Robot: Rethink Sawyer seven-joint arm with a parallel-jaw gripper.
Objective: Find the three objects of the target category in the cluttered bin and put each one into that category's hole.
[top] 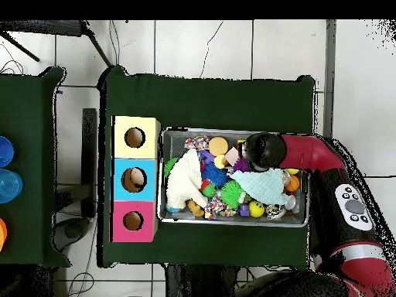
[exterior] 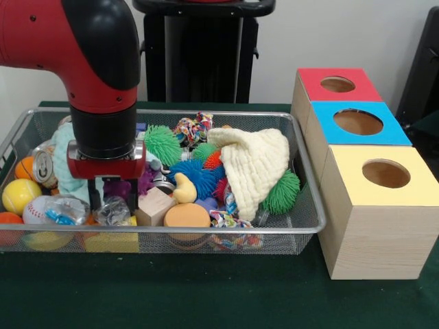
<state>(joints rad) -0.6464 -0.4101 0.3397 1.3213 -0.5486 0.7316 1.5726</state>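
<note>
- The red and black Sawyer arm [exterior: 82, 48] hung over one end of the wire-mesh bin [exterior: 302, 229], at the far end from the three wooden boxes.
- Its gripper [exterior: 103, 202] was down among the clutter, between a crumpled clear wrapper [exterior: 113, 211] and a pale teal cloth [exterior: 65, 164]; the fingers were spread wide, but I couldn't tell whether they held anything.
- The bin sat on the green table, just beside the yellow-topped box [exterior: 384, 175], the blue-topped box [exterior: 358, 123] and the red-topped box [exterior: 337, 84], each with a round hole.
- Packed inside were a cream knitted cloth [exterior: 257, 164], green spiky balls [exterior: 162, 144], a blue spiky ball [exterior: 199, 177], a wooden block [exterior: 154, 205], a baseball [exterior: 38, 209], a yellow ball [exterior: 20, 195] and a drinks can [exterior: 44, 168].
- Nothing on show told me the target category.
- To my eye, the grab would go best straight down onto one item, clear of cloth and wrapper, then lifted high above the rim before crossing towards the holes.
</note>
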